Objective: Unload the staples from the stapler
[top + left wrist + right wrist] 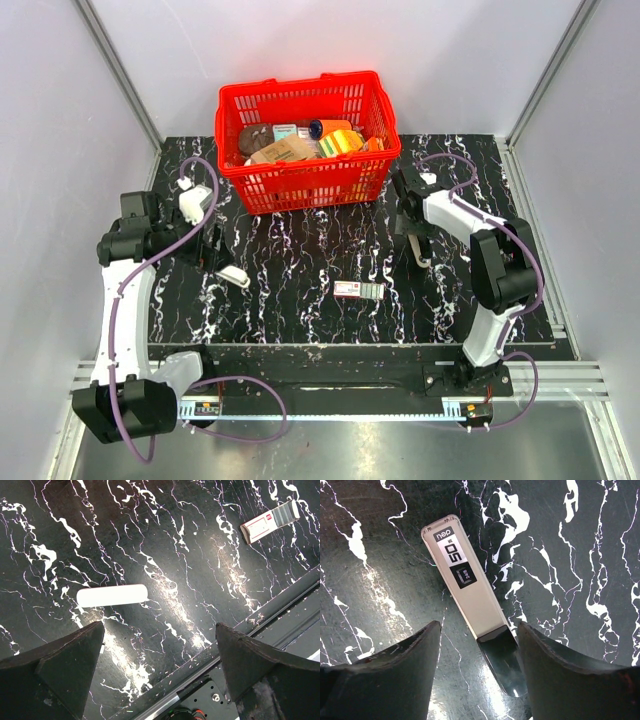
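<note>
Right wrist view: white oblong marked "50" with a staple-size icon. I take this as the stapler (465,587). It lies flat on the counter (300,250), labelled end away from the camera, glossy black end nearest. I cannot tell whether the black part is the base or the staple tray.

Right gripper (479,625): fingers apart, one on each long side of the stapler at the join of white and black. A gap shows on both sides, so no contact is visible. Height above the counter cannot be told.

Top view: stapler sits right of centre, in front of the basket's (300,185) right corner, mostly hidden under the right gripper.

Left gripper (159,626): fingers wide apart, holding nothing, above the counter's left side. A plain white bar (112,595) lies just ahead of it. A red-and-grey oblong (270,522) lies mid-counter, apart from both grippers.

Handling (judgement):
- The body looks like a hard plastic shell, stiff and probably light.
- The smooth surface on a polished counter is likely to skid or pivot if pushed off-centre.
- It is narrow enough to fit across the jaws, so grip the long sides at mid-body and keep off the label end.
- Opening likely needs one gripper to pin the body while the other works the moving part.
- A staple strip would be thin and brittle, prone to snapping and scattering.
</note>
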Tool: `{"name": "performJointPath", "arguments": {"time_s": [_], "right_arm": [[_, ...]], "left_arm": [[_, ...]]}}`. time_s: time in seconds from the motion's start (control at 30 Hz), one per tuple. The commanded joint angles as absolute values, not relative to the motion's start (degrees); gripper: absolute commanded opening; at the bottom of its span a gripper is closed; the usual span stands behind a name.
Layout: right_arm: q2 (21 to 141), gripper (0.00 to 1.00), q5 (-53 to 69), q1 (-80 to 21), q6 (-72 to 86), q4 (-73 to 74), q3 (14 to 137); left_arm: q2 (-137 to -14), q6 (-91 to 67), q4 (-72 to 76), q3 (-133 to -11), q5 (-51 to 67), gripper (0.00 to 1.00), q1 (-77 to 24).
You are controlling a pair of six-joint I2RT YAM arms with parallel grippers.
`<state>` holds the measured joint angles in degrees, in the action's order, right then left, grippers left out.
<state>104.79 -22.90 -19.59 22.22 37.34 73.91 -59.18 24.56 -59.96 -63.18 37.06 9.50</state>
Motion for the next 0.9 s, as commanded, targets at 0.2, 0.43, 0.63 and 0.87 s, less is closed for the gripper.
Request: {"name": "performJointPath", "arguments": {"time_s": [0.2,0.43,0.63,0.87], "right_arm": [[104.7,0.47,-19.7,-19.4,23.4,36.8,73.8],[105.0,0.45,-17.6,-19.5,24.1,36.9,73.0],[101.4,0.03,-12.1,-20.0,27.3,35.5,72.7],[93.9,0.00,-10.3,-28.2,33.3,33.0,75.4]], "left_arm": [[-57.2,25.8,-59.5,-63.5,38.3,0.99,8.6],[-56.4,25.7,-59.5,-63.4,38.1,0.98,8.0],[-55.6,24.4,-58.1,-62.0,37.4,0.96,6.8],[-56.1,20.2,-53.6,-58.8,34.0,0.99,0.4]]}}
